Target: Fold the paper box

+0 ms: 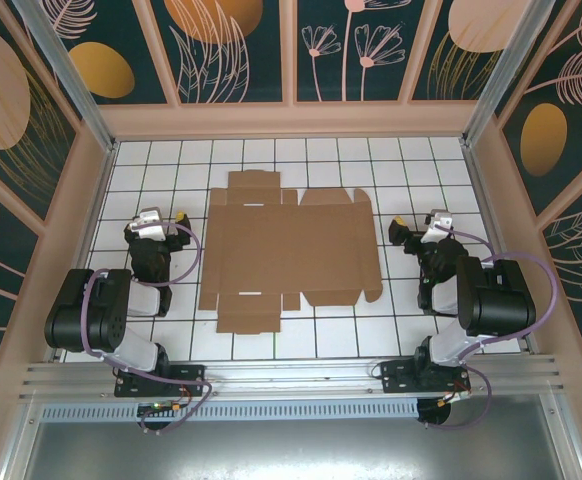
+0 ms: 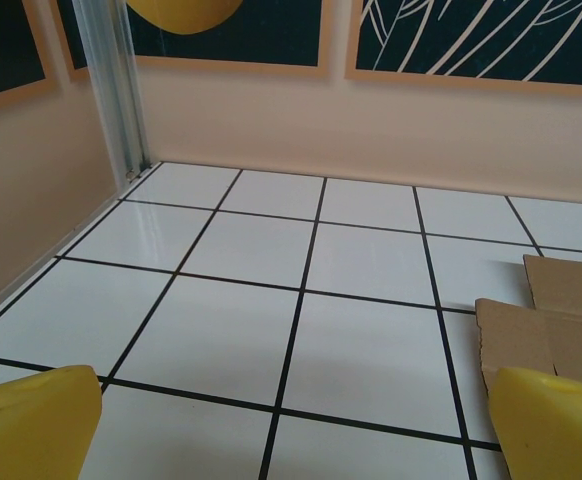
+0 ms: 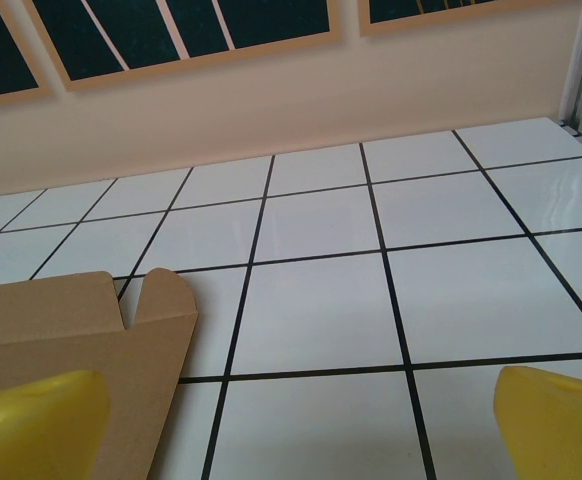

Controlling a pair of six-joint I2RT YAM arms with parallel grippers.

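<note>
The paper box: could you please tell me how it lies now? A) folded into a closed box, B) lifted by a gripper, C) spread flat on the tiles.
C: the paper box lies as a flat sheet, flaps spread, on the tiled table.

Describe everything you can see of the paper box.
The paper box is a plain brown cardboard die-cut sheet, unfolded and lying flat on the white tiled table. A wide central panel with crease lines carries flaps and tabs along its far and near edges, and cut slots show in some flaps. It sits mid-table between the arms. The left hand and right hand are open, clear of it.
</note>
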